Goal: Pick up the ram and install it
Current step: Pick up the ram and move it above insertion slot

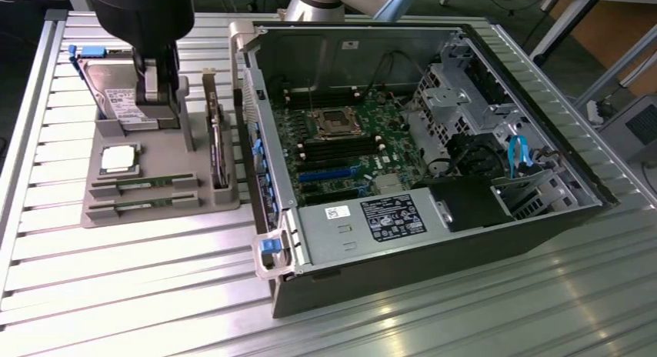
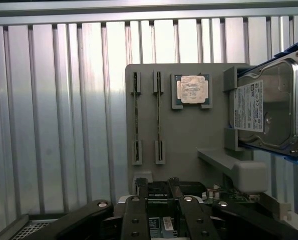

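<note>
Two ram sticks stand on edge in slots of the grey parts tray (image 1: 165,199); in the exterior view they are the ram stick (image 1: 144,184) and its twin (image 1: 138,207) at the tray's near end. The wrist view shows them as thin dark strips, one ram stick (image 2: 136,117) beside the other (image 2: 159,117). My gripper (image 1: 159,103) hangs over the tray's far end beside the hard drive (image 1: 108,99), apart from both sticks. Its fingers (image 2: 141,192) stand open around a gap, my gripper (image 2: 158,189) holding nothing.
A CPU (image 1: 120,158) lies on the tray, and a green expansion card (image 1: 215,141) stands along the side nearest the case. The open computer case (image 1: 431,241) lies on the exterior view's right, with its motherboard (image 1: 349,141) and black memory slots (image 1: 334,153) exposed. Everything rests on a ribbed metal table (image 1: 123,295).
</note>
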Controlling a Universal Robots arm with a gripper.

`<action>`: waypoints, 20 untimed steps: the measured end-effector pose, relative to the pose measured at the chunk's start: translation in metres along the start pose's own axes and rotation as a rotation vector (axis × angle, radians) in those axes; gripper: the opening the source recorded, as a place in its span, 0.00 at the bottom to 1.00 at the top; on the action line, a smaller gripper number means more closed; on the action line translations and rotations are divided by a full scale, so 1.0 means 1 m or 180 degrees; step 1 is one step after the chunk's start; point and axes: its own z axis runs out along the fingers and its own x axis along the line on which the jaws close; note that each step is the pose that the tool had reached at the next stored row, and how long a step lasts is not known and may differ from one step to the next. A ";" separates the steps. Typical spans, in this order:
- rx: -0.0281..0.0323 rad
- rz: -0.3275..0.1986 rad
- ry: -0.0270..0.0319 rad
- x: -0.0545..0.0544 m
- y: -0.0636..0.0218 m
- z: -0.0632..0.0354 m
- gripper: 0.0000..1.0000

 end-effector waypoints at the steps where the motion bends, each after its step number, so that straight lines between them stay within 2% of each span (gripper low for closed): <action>1: 0.0000 0.0000 0.0000 0.000 0.0000 0.0004 0.30; 20: 0.0000 0.0000 0.0000 0.002 -0.0006 0.0117 0.30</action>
